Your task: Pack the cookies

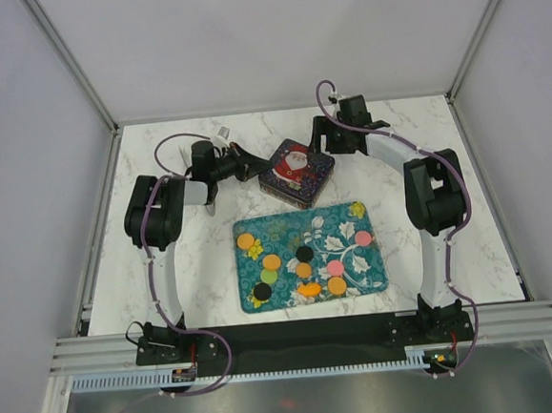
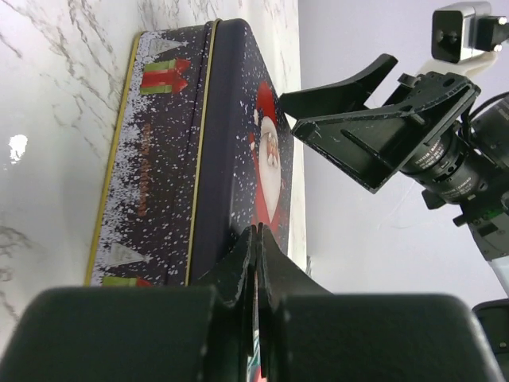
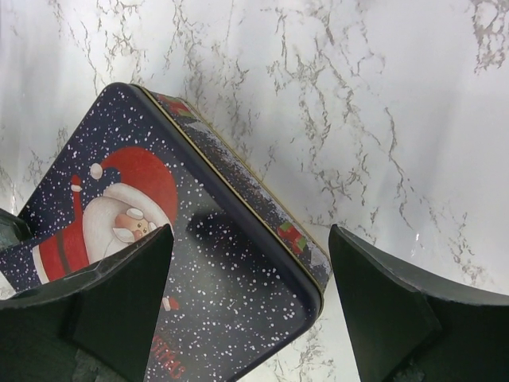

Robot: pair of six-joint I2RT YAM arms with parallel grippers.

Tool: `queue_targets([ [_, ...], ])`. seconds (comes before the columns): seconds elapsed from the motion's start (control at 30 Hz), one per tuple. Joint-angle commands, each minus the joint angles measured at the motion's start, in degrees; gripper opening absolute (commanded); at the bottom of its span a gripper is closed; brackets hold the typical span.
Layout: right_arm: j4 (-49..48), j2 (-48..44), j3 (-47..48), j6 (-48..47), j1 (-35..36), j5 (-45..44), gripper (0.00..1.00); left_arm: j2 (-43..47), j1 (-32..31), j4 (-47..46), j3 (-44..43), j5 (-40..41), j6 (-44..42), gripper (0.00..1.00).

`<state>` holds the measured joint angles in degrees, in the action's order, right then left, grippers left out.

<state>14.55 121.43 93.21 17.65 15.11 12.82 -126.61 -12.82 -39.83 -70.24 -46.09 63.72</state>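
Main worry: the Santa tin [image 1: 297,171] has its lid on, and nothing is really holding it down. The left gripper [image 2: 256,235] is clenched, with its tips pressed against the tin's left side at the lid edge. I can't tell if it has actually pinched the rim. The right gripper [image 3: 248,239] is spread wide over the tin's far-right corner and isn't gripping anything.

If the left one pushes or pries, I'd guess the tin just skids or spins on the marble table [image 1: 166,272] instead of opening. Or the lid pops off crooked. The two grippers are also close together over one small tin, so a bump between them seems possible.

The cookies [image 1: 304,269] are all loose on the floral tray [image 1: 368,281], just near of the tin. Most are round and lying flat, so they have no long axis or heading to speak of. The tray runs left-right. The tin sits diagonally with one corner toward the tray, and Santa's hat points to the far side. It looks close to square from above, so I can't call its long axis.
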Motion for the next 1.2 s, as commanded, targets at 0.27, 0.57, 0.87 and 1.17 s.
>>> queue_targets([
  [0.27, -2.86, -3.83, -0.75, 0.9, 0.0, 1.42, 0.88, 2.67, -0.45, -0.95, 2.04, -0.32, -0.44, 0.02],
  [0.57, -2.77, -3.57, 0.04, 1.07, 0.0, 1.59, 0.88, 10.94, -1.77, 2.13, -3.33, -3.31, -1.5, 0.03],
  [0.87, -3.56, -3.04, -0.22, 1.95, 0.0, 2.3, 0.87, 2.0, -2.74, -2.97, 0.09, -3.22, 1.41, 0.02],
  [1.17, -4.0, -3.48, -1.45, 1.78, 0.0, 2.39, 0.88, -2.68, -2.21, 0.72, 5.72, 2.14, -2.29, 0.02],
])
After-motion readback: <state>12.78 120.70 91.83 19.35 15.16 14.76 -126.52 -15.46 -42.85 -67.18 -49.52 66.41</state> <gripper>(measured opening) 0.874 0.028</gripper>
